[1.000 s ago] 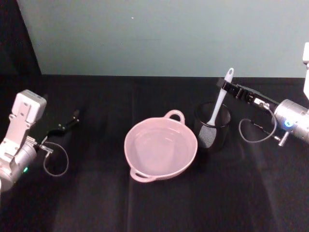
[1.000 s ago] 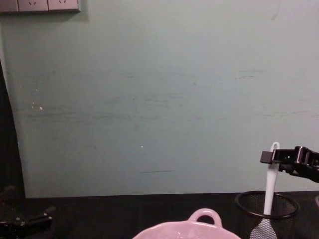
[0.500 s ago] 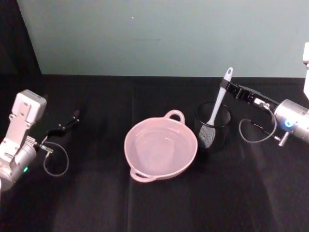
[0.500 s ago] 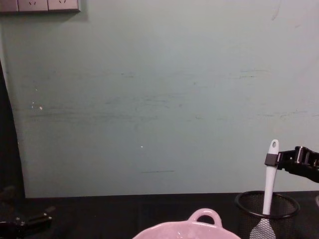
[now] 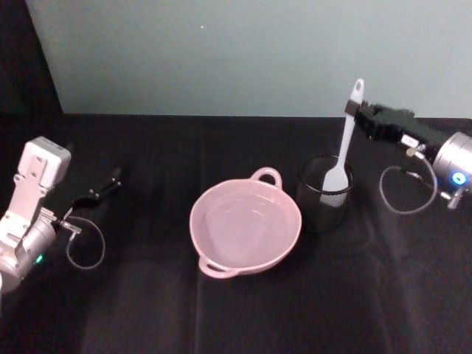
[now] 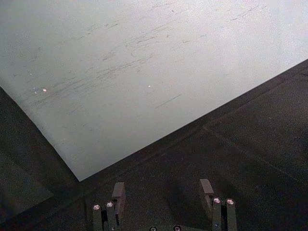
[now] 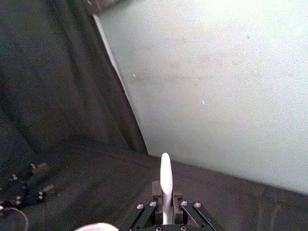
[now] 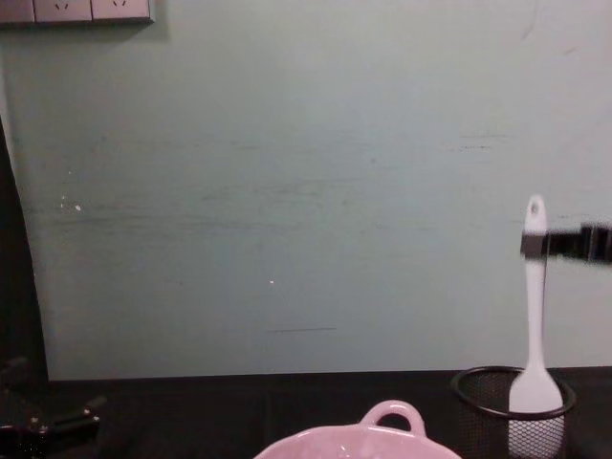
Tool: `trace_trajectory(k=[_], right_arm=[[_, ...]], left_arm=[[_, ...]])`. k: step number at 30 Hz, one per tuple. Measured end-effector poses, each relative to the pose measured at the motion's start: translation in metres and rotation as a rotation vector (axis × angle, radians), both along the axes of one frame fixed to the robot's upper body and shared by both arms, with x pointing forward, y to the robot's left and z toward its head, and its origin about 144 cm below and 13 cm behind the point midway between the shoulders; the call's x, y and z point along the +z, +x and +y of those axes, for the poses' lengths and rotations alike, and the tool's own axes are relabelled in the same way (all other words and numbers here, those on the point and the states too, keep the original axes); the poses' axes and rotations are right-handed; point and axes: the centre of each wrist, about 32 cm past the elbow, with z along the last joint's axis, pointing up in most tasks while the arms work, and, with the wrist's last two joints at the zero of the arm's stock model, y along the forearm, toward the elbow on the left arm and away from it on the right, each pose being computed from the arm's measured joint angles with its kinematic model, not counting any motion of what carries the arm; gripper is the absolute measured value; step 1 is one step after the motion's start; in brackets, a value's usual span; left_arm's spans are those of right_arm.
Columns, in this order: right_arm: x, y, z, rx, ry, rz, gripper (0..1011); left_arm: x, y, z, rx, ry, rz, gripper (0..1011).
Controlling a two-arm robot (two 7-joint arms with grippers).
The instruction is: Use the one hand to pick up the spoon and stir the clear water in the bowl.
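The right gripper (image 5: pixel 353 112) reaches in from the desk's (image 5: pixel 147 295) right edge, its fingers (image 7: pixel 156 190) pinching the white spoon (image 5: pixel 343 147) high on the handle, just below the oval hole at the tip. The spoon hangs nearly upright, and its scoop sits at the mouth of the black wire-mesh cup (image 5: pixel 321 208), the lower part inside the rim as the chest view shows it. The pale pink bowl (image 5: pixel 210 214) stands at the middle of the desk, just beside the cup on its left, with clear water in it and one loop handle toward the far edge. The left gripper (image 5: pixel 103 188) rests near the desk's left edge, well apart from the bowl, its fingers (image 6: pixel 118 192) spread and holding nothing.
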Motion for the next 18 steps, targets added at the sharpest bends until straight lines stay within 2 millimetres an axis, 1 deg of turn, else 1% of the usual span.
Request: trace_trajectory(k=[2, 5, 6, 11, 14, 18], right_arm=[[0.017, -0.005, 0.001, 0.014, -0.007, -0.043, 116], [0.028, -0.009, 0.002, 0.027, -0.008, -0.076, 116], [0.036, -0.011, 0.004, 0.036, -0.007, -0.104, 116], [0.054, -0.015, 0.007, 0.06, 0.006, -0.193, 116], [0.063, -0.017, 0.012, 0.097, 0.018, -0.248, 116], [0.062, -0.017, 0.025, 0.168, 0.024, -0.3, 116]], left_arm=[[0.0, 0.0, 0.0, 0.0, 0.0, 0.0, 1011], [0.0, 0.0, 0.0, 0.0, 0.0, 0.0, 1011], [0.0, 0.0, 0.0, 0.0, 0.0, 0.0, 1011], [0.0, 0.0, 0.0, 0.0, 0.0, 0.0, 1011], [0.0, 0.0, 0.0, 0.0, 0.0, 0.0, 1011], [0.0, 0.0, 0.0, 0.0, 0.0, 0.0, 1011]])
